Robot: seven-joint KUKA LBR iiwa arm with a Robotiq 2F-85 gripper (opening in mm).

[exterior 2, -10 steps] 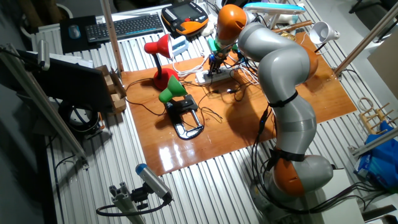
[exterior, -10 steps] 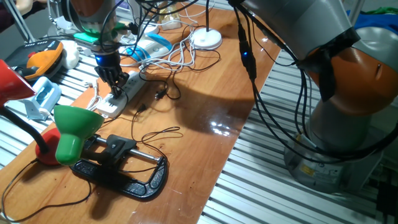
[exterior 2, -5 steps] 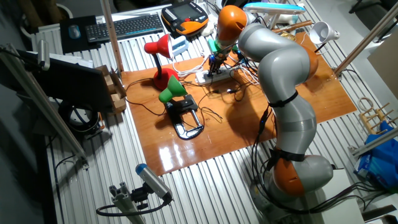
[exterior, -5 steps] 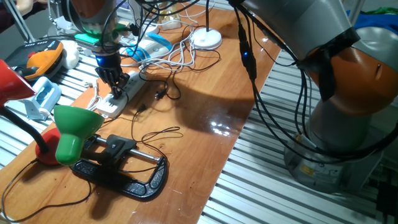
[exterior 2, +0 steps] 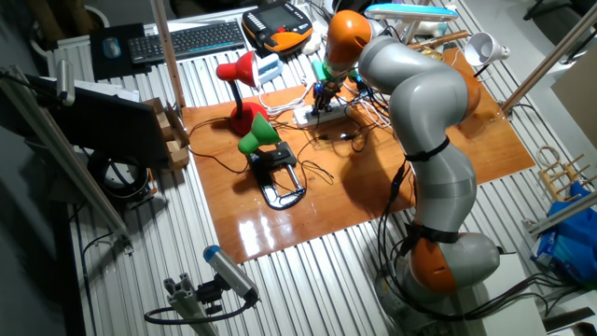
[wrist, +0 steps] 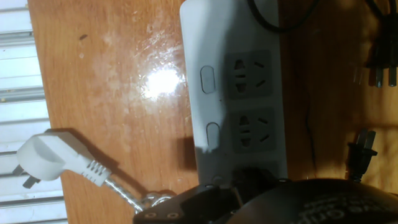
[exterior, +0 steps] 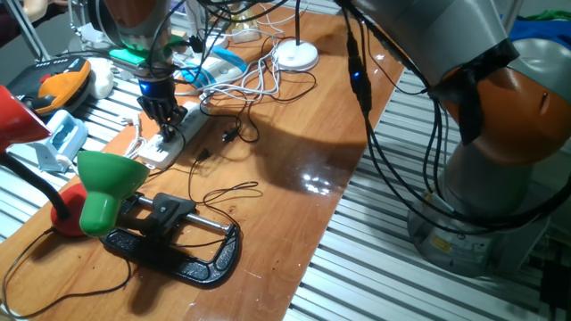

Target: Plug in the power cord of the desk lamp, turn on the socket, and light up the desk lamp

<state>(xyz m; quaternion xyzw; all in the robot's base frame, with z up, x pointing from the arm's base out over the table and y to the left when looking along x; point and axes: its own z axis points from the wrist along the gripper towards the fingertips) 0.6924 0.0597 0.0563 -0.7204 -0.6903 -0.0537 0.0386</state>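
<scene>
The socket (exterior: 175, 134) (exterior 2: 320, 115) (wrist: 231, 93) is a long white strip lying near the table's far-left edge. My gripper (exterior: 162, 122) (exterior 2: 322, 98) points straight down at it, with its dark fingers drawn together, and they hold something, most likely a black plug. In the hand view its tips are a dark mass over the strip's third outlet, beside the row of buttons (wrist: 209, 79). The green desk lamp (exterior: 104, 185) (exterior 2: 257, 134) stands on a black clamp base (exterior: 178, 242). Two loose black plugs (exterior: 230, 135) (wrist: 360, 155) lie on the wood to the right of the strip.
A white plug (wrist: 48, 159) lies left of the strip. A red lamp (exterior: 20, 116) (exterior 2: 237, 72) stands at the table's left end. White cables (exterior: 254, 85) and a round white lamp base (exterior: 296, 56) lie behind the strip. Thin black cords (exterior: 223, 192) cross the table.
The gripper stays over the socket with hardly any shift. Only the arm's black cable has swung slightly.
</scene>
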